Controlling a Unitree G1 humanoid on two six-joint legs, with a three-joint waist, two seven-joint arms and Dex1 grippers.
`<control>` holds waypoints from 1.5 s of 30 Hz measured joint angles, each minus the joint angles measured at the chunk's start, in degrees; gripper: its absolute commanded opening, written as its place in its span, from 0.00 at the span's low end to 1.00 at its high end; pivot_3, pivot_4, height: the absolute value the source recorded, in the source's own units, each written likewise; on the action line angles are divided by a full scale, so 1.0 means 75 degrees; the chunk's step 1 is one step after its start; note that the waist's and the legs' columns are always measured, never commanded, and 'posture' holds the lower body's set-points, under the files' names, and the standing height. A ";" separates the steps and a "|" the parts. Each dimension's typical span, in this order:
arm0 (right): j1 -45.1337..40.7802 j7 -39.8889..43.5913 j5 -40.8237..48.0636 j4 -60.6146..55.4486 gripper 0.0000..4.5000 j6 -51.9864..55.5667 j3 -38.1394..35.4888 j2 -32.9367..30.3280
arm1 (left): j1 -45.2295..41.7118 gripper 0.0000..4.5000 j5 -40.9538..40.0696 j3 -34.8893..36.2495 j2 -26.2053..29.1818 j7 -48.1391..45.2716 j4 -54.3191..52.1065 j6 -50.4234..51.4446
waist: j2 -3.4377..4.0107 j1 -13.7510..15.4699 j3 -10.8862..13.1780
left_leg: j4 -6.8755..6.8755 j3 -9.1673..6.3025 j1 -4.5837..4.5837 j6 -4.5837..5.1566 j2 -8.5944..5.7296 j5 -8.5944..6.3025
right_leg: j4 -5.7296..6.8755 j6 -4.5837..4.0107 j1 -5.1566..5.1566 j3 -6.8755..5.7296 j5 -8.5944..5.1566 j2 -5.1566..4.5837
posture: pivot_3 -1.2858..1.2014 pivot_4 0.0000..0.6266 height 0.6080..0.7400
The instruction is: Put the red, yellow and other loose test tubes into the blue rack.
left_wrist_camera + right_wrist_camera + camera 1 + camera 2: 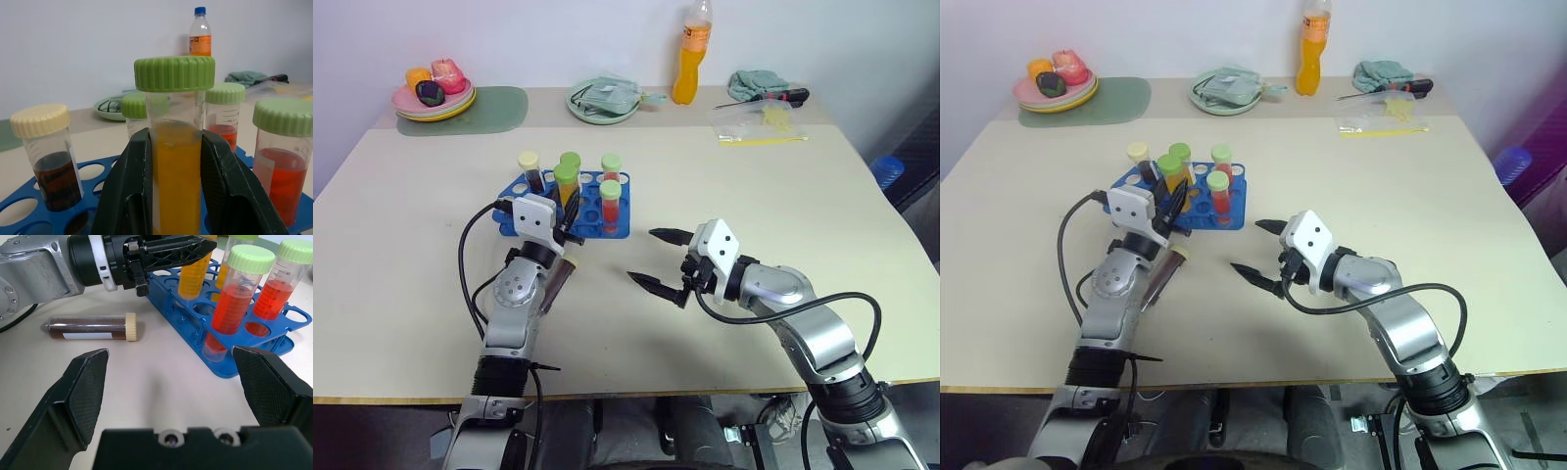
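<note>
The blue rack [619, 231] stands mid-table with several capped tubes upright in it: a dark one with a cream cap [530, 164], two red ones [610, 201] and an orange one. My left gripper [564, 210] is shut on a yellow-orange test tube [176, 176] with a green cap [567, 174], held upright over the rack's near-left holes. How deep its tip sits I cannot tell. A dark test tube [90, 328] with a cream cap lies flat on the table under my left arm. My right gripper [648, 257] hovers open and empty to the right of that lying tube.
Along the back edge stand a tall orange drink bottle [691, 54], a pale green plate [603, 102], stacked plates with toy fruit [433, 96] on a green mat, a plastic bag [759, 124] and a cloth with a screwdriver [759, 84].
</note>
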 measured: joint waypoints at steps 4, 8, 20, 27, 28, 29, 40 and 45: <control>0.0000 0.0005 0.0000 0.0000 1.00 0.0000 0.0001 0.0000 | 0.0005 0.71 0.0021 -0.0013 -0.0001 0.0038 0.0025 -0.0050 | 0.0000 -0.0002 0.0000 | 0.0000 0.0000 0.0000 0.0000 0.0001 0.0000 | 0.0000 0.0000 0.0000 0.0000 0.0000 0.0000 | 0.52 0.24 1.00; 0.0006 0.0005 -0.0005 -0.0015 1.00 0.0000 0.0013 -0.0010 | 0.0210 0.94 -0.0077 0.0018 0.0205 0.0017 -0.0458 0.0351 | 0.0000 -0.0032 0.0000 | -0.0003 -0.0001 0.0001 0.0000 0.0008 0.0000 | 0.0001 0.0000 -0.0002 0.0001 0.0000 0.0003 | 0.52 0.24 1.00; -0.0079 0.0378 -0.0001 0.0138 1.00 -0.0131 -0.0191 -0.0329 | 0.0570 0.98 -0.5276 0.2046 0.4957 -0.0370 -0.6200 0.9525 | 0.0000 -0.0109 0.0003 | 0.0000 -0.0016 0.0008 0.0000 0.0017 0.0000 | 0.0001 -0.0001 0.0012 -0.0001 -0.0004 0.0009 | 0.52 0.24 1.00; -0.0589 0.0782 -0.0023 0.0701 1.00 -0.0474 0.0000 -0.0271 | -0.1656 0.98 -0.6765 0.0402 0.6070 0.0358 -0.5790 1.3483 | -0.0001 -0.0179 0.0003 | -0.0003 -0.0018 0.0013 -0.0002 0.0012 0.0001 | 0.0007 0.0000 0.0013 0.0002 -0.0004 0.0017 | 0.52 0.24 1.00; -0.0616 0.0835 -0.0025 0.0772 1.00 -0.0541 0.0026 -0.0259 | -0.1985 0.98 -0.7032 -0.0038 0.6130 0.0650 -0.5267 1.3587 | -0.0001 -0.0187 0.0003 | -0.0004 -0.0020 0.0013 -0.0002 0.0012 0.0001 | 0.0010 0.0000 0.0012 0.0002 -0.0005 0.0017 | 0.52 0.24 1.00; -0.0644 0.0868 -0.0036 0.0834 1.00 -0.0566 0.0047 -0.0243 | -0.2247 0.98 -0.7260 -0.0414 0.6155 0.0871 -0.4833 1.3587 | -0.0001 -0.0190 0.0003 | -0.0007 -0.0019 0.0012 -0.0002 0.0013 0.0001 | 0.0009 0.0000 0.0007 0.0002 -0.0005 0.0019 | 0.52 0.24 1.00; -0.0424 0.0825 -0.0243 0.0833 1.00 -0.0704 0.0196 -0.0148 | -0.4287 0.98 -1.0288 -0.3428 0.5934 0.3640 -0.1902 1.3589 | -0.0001 -0.0187 0.0004 | -0.0009 -0.0017 0.0003 -0.0010 0.0011 0.0005 | 0.0007 0.0000 -0.0006 0.0012 -0.0004 0.0008 | 0.52 0.24 1.00; -0.0260 0.0702 -0.0301 0.0610 1.00 -0.0700 0.0196 -0.0135 | -0.4413 0.98 -1.0968 -0.3793 0.5678 0.4868 -0.1230 1.3590 | -0.0002 -0.0178 0.0003 | -0.0008 -0.0016 0.0004 -0.0014 0.0009 0.0008 | 0.0009 0.0000 -0.0005 0.0015 -0.0004 0.0007 | 0.52 0.24 1.00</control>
